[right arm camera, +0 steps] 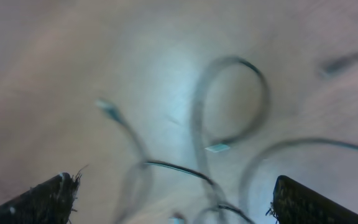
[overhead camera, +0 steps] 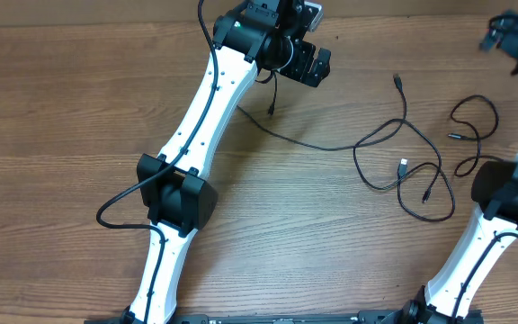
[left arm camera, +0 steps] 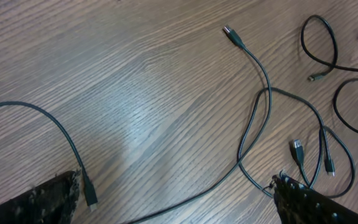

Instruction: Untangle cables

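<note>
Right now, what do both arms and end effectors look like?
The left arm and right arm: white tapered links, black joint housings, a thick black wire along each. A green light near the left wrist. The left end effector is black, boxy; the right end effector dark, blurred. Their fingers look black, rough-textured.

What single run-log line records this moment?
left gripper: open, empty | right gripper: open, empty | cables: overlapping, untouched on wooden table

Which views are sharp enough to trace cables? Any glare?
Overhead: sharp, evenly lit, cables traceable. Left wrist: sharp, with a pale sheen on the table. Right wrist: badly out of focus, cables smeared, bright glare mid-frame.
</note>
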Robot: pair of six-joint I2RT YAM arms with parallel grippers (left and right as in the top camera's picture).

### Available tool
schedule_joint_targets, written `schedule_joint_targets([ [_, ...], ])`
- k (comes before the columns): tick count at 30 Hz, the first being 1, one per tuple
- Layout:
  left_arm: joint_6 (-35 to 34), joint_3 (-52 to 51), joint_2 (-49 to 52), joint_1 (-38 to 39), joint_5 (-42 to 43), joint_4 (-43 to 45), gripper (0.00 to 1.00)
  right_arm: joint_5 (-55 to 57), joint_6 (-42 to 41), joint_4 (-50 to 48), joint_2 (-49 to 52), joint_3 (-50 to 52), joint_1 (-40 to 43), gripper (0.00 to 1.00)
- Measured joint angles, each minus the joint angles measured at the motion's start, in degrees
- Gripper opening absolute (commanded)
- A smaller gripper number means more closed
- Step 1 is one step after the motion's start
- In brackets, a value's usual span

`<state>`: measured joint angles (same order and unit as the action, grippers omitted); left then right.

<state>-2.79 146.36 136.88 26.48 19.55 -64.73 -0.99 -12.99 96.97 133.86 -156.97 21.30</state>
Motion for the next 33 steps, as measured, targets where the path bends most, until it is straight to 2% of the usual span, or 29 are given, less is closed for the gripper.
schedule_joint_targets([
  [5,1.05,0.0,0.0,0.0,0.0,0.0,1.0,8.7,1.36,0.2,-1.2,14.16,0.04,1.0],
  [8,1.46,0.0,0.0,0.0,0.0,0.02,1.0,11.19,1.2,0.26,-4.28,17.88,0.07,1.0],
  [14,1.7,0.0,0.0,0.0,0.0,0.0,1.0,12.07,1.22,0.11,-18.32,22.16,0.61,1.0],
  [18,2.23,0.0,0.0,0.0,0.0,-0.02,0.99,11.89,0.83,0.15,-24.22,30.18,1.14,1.0],
  [24,3.45,0.0,0.0,0.0,0.0,0.0,1.0,11.67,-0.72,-4.66,-20.98,47.34,1.09,1.0],
  [29,4.74,0.0,0.0,0.0,-0.07,0.0,1.0,11.47,-1.16,-10.05,-19.96,57.16,0.79,1.0],
  [30,4.87,0.0,0.0,0.0,-0.09,0.0,1.0,11.43,-1.18,-10.86,-19.96,58.12,0.79,0.93],
  [31,4.92,0.0,0.0,0.0,-0.17,-0.02,0.99,11.41,-1.27,-11.54,-19.96,59.1,0.79,0.69],
  [32,4.92,0.0,0.0,0.0,-0.24,0.0,1.0,11.21,-1.25,-12.24,-19.96,59.98,0.76,0.32],
  [33,4.94,0.0,0.0,0.0,-0.26,0.0,1.0,11.06,-1.33,-12.41,-19.96,60.28,0.79,0.12],
])
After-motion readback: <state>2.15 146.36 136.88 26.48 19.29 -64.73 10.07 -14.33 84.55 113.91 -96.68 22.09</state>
